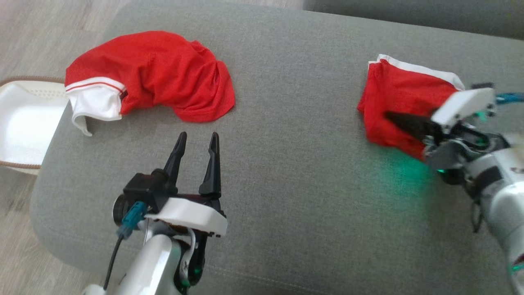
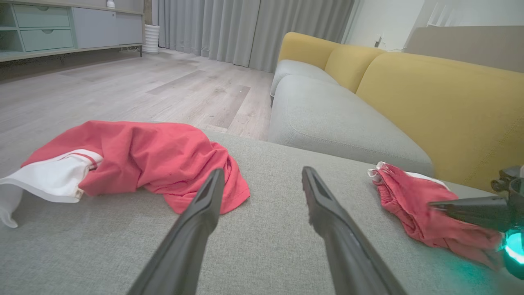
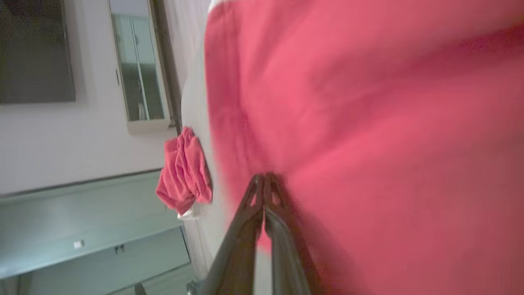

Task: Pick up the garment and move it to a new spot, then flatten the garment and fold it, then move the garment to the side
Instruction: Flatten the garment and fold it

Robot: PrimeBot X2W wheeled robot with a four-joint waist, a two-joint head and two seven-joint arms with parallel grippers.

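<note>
Two red garments lie on a grey cushion point(image 1: 294, 172). A crumpled red shirt with a white sleeve point(image 1: 163, 69) point(image 2: 155, 155) point(image 3: 184, 172) sits at the far left. Small red shorts with a white band point(image 1: 401, 94) point(image 2: 409, 196) point(image 3: 368, 102) lie folded at the right. My right gripper point(image 1: 393, 116) point(image 3: 264, 178) reaches in from the right, its fingers pressed together on the fabric of the shorts. My left gripper point(image 1: 197, 137) point(image 2: 262, 174) hovers open just short of the shirt's near hem, with nothing between its fingers.
A white basket with a brown rim point(image 1: 24, 123) stands on the wooden floor point(image 1: 41, 32) beside the cushion's left edge. In the left wrist view a sofa with yellow backrests point(image 2: 430, 94) runs behind the cushion. Bare grey fabric lies between the two garments.
</note>
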